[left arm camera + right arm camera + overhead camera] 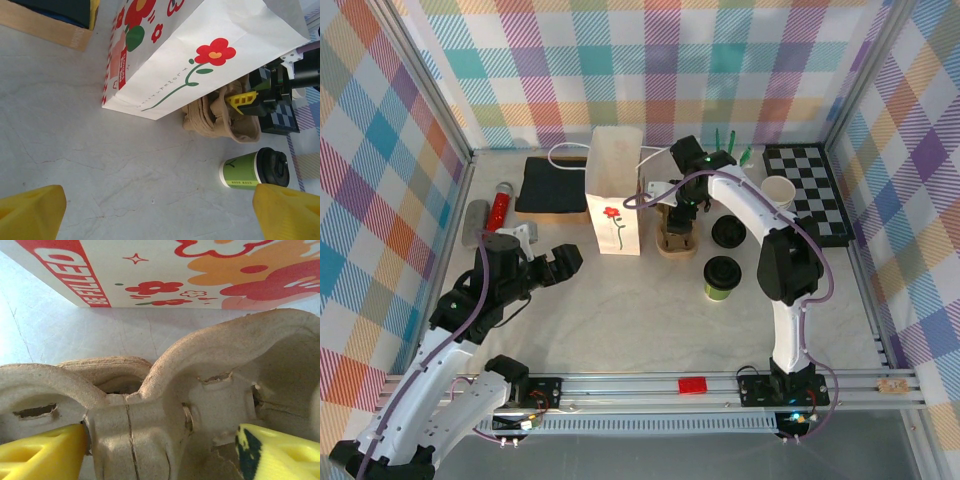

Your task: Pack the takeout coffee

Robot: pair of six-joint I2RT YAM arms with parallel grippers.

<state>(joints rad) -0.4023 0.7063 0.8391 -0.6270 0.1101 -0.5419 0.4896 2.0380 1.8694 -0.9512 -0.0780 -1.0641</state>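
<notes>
Fingers (40,452) of right gripper (160,452) straddle cup carrier (220,355), parted.

Chessboard (815,195) lay at table's (620,320) far right corner; lidless paper cup (778,191) stood beside it. Loose black lid (729,233) lay nearby. Black pad (552,183) sat at far edge, red cylinder (500,204) by left edge.

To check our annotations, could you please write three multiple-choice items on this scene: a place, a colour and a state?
1. The takeout coffee stands: A on the table, right of the paper bag; B inside it; C on top of it.
2. The flower on the bag is: A blue; B red; C yellow.
3. The left end effector is: A shut tight; B gripping the bag; C open, empty.
Answers: A, it stands on bare table; B, red petals; C, jaws wide, nothing between.
</notes>
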